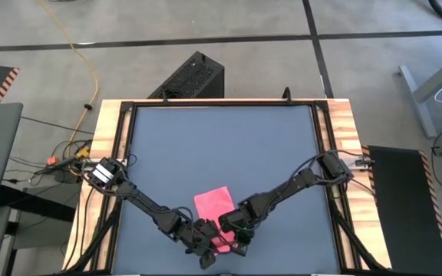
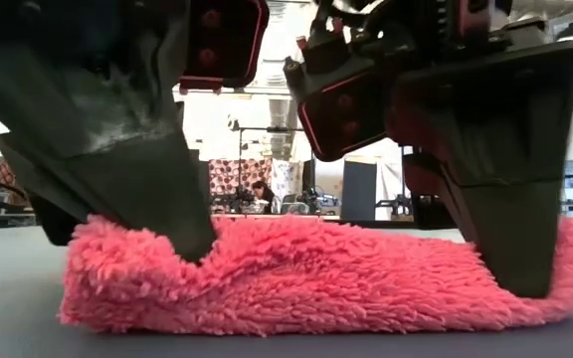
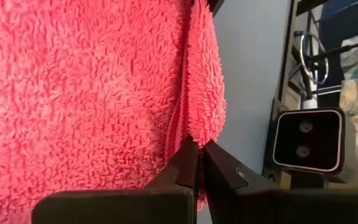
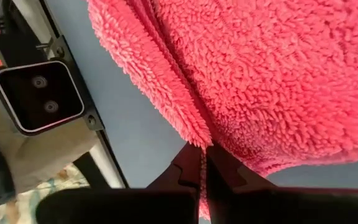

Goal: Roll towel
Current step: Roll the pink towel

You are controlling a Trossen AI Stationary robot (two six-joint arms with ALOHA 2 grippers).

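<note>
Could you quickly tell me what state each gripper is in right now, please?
Left gripper: shut on the near edge of the pink towel.
Right gripper: shut on the same towel edge, beside the left.

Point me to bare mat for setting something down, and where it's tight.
Free: the table mat from the towel to the far edge, plus both side strips. Crowded: the near edge, where the left gripper and right gripper pinch the towel's near corners.
</note>
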